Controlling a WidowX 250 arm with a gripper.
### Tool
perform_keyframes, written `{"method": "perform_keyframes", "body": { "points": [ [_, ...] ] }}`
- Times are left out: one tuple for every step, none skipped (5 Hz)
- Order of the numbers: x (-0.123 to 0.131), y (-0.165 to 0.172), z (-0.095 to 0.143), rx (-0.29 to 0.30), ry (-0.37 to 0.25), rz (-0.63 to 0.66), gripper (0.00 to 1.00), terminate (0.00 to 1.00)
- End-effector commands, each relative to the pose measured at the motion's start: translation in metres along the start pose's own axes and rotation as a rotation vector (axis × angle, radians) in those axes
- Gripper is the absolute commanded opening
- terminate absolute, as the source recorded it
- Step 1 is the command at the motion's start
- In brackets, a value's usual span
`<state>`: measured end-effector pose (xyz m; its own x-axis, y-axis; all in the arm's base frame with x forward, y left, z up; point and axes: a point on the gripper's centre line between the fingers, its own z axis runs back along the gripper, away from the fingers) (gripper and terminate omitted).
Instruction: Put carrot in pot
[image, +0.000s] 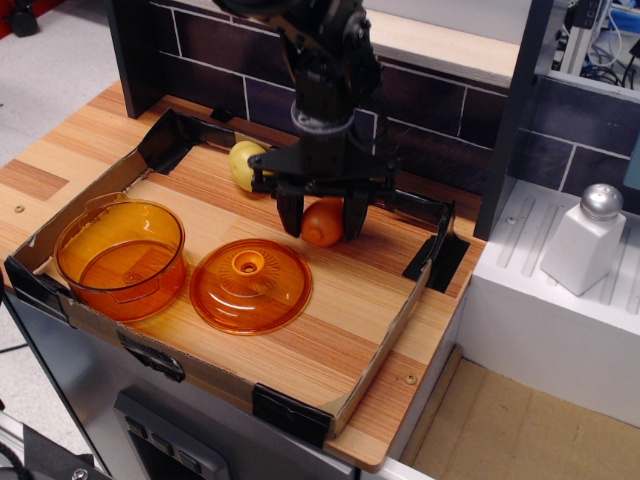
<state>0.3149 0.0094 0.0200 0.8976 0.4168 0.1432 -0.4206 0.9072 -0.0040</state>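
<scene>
The carrot (322, 224) is a small glossy orange toy lying on the wooden floor of the cardboard tray, right of centre towards the back. My gripper (323, 215) hangs straight down over it. Its two black fingers (291, 214) stand on either side of the carrot and press against it. The carrot still rests on the wood. The pot (120, 258) is a deep translucent orange pot standing empty at the tray's front left, well to the left of the gripper.
The orange domed lid (250, 285) with a knob lies between pot and carrot. A yellow-green toy (243, 164) sits just behind the gripper, on the left of the view. The low cardboard tray wall (385, 340) rings the area. A dark brick wall stands behind. A white shaker (585, 240) stands on the right counter.
</scene>
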Motion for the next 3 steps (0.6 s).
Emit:
{"method": "perform_keyframes", "body": {
  "points": [
    [0.009, 0.028, 0.076, -0.074, -0.144, 0.071, 0.00, 0.00],
    [0.002, 0.060, 0.070, 0.025, -0.133, 0.044, 0.00, 0.00],
    [-0.008, 0.099, 0.068, 0.114, -0.173, 0.039, 0.00, 0.00]
  ]
}}
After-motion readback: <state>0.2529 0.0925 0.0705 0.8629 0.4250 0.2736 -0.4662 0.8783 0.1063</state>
